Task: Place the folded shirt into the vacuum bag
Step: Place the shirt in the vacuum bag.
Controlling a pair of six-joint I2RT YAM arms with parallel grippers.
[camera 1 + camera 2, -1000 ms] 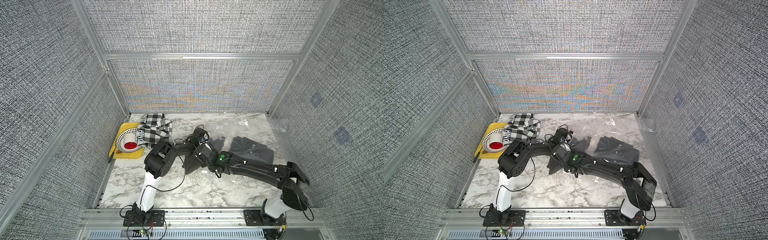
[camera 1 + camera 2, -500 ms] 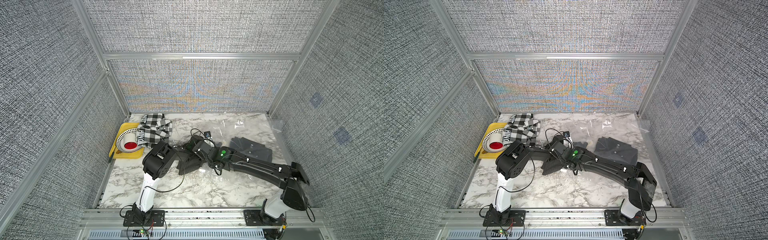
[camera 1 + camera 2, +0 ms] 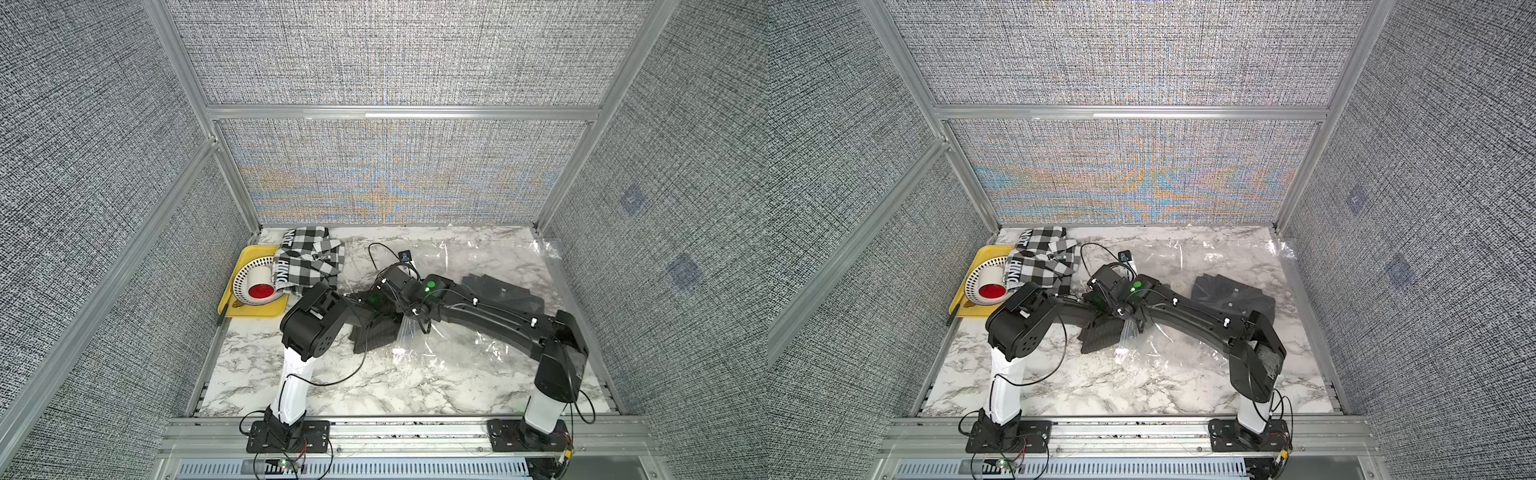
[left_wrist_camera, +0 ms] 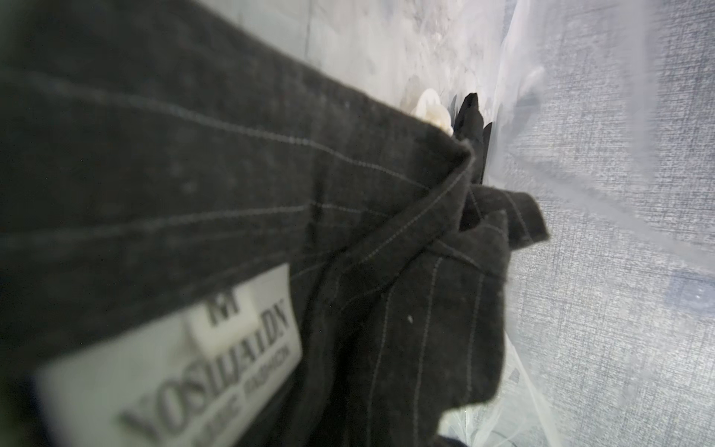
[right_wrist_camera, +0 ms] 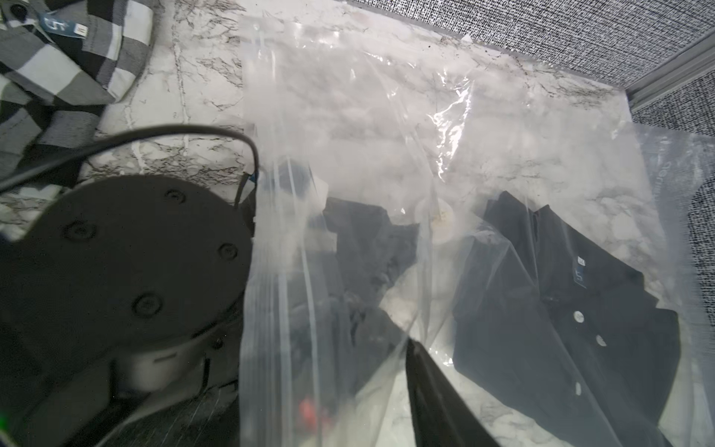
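The vacuum bag (image 3: 478,257) (image 3: 1183,266) lies flat and see-through on the right half of the marble table, its round white valve (image 5: 441,220) showing. The folded shirt (image 3: 374,330) (image 3: 1100,332), dark grey with thin pinstripes, sits at the bag's left mouth and fills the left wrist view (image 4: 232,174). My left arm (image 3: 332,316) reaches under the right wrist. Its gripper is hidden by the cloth and is shut on the shirt. My right gripper (image 5: 356,379) stands open, one black finger (image 5: 437,398) in view. Bag film (image 5: 278,309) drapes across the gap.
A dark buttoned shirt (image 3: 503,291) (image 5: 561,309) lies inside the bag at the right. A black-and-white checked shirt (image 3: 309,262) lies at the back left, partly on a yellow tray (image 3: 249,309) that holds a plate and a cup (image 3: 259,286). Fabric walls close three sides.
My right gripper has gone from shut to open, and its wrist moved toward the back left. The left arm has dropped lower under it, and the pinstriped shirt shifted slightly left.
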